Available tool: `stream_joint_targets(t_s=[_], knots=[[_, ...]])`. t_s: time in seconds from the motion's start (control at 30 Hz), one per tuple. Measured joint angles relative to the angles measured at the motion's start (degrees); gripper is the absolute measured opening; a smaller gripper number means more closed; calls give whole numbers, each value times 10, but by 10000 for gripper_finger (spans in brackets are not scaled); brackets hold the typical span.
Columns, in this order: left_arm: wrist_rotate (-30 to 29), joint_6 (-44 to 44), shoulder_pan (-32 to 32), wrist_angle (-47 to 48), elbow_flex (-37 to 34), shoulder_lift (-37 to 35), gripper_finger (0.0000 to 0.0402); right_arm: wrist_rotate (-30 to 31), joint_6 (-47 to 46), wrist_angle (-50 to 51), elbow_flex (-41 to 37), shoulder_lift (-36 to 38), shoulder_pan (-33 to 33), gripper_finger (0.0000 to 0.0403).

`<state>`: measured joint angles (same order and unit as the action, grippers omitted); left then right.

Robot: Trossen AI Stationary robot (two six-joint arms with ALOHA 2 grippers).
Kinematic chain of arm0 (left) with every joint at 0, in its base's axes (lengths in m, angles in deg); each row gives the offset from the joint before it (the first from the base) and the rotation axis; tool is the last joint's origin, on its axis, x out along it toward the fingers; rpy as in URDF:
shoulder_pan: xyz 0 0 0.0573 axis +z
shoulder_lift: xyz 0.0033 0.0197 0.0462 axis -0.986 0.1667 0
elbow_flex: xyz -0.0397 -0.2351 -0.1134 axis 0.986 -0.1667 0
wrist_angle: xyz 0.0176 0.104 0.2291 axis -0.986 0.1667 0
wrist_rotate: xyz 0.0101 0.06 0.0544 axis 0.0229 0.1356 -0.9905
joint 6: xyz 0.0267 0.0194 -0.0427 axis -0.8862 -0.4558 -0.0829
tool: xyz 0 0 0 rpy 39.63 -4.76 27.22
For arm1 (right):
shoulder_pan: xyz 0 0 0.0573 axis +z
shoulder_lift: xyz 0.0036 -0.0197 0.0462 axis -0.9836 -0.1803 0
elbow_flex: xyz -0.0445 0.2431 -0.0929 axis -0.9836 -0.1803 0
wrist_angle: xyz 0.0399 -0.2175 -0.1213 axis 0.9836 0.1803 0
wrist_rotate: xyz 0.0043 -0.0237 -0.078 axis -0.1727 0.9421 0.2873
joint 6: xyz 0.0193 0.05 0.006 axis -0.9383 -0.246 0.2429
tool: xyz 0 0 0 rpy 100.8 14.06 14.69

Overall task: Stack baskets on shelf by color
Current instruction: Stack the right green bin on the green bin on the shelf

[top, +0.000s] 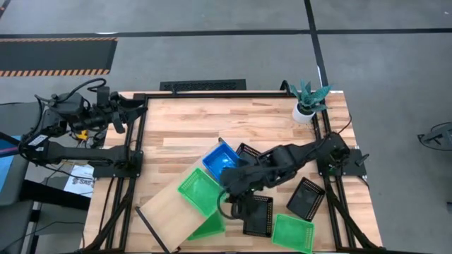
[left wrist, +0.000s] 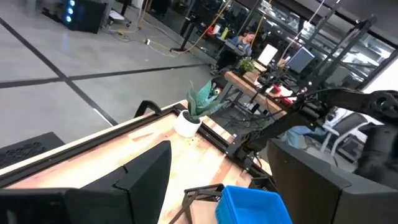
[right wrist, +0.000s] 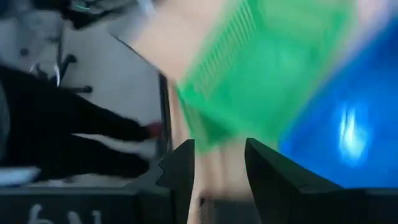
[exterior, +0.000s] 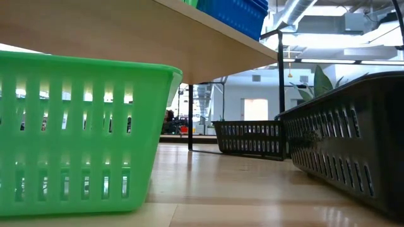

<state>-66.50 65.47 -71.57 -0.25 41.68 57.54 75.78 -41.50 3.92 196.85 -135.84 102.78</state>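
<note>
While empty, right tool (right wrist: 217,163) overhangs shelf (top: 168,204)

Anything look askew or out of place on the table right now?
Yes. The pale wooden shelf sits diagonally across the slatted table rather than square to it. A green perforated plastic basket stands upright beside the shelf's near end, partly under it, not stacked on it.

We count three green baskets (top: 198,190) (top: 209,227) (top: 293,233), three black baskets (top: 306,198) (top: 258,214) (top: 247,152) partly under the right arm, one blue stack (top: 222,161) of uncertain number, one shelf (top: 166,210), one potted plant (top: 308,100), two arms.
</note>
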Motion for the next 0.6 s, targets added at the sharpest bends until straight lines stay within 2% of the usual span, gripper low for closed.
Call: stream_joint_targets(t_s=[0.1, 0.23, 0.47, 0.6], knots=[[11, 0, 0, 0, 0, 0, 254, -36, -155, 57, -2, -2, 21, 158], [28, 4, 0, -4, 0, 0, 254, -44, -307, 109, -2, -2, 89, 156], [33, 15, 0, -28, 0, 2, 254, 72, -554, 120, -2, -2, 228, 176], [83, 22, 0, -98, 0, 9, 254, 118, -639, 133, -6, -16, 282, 193]])
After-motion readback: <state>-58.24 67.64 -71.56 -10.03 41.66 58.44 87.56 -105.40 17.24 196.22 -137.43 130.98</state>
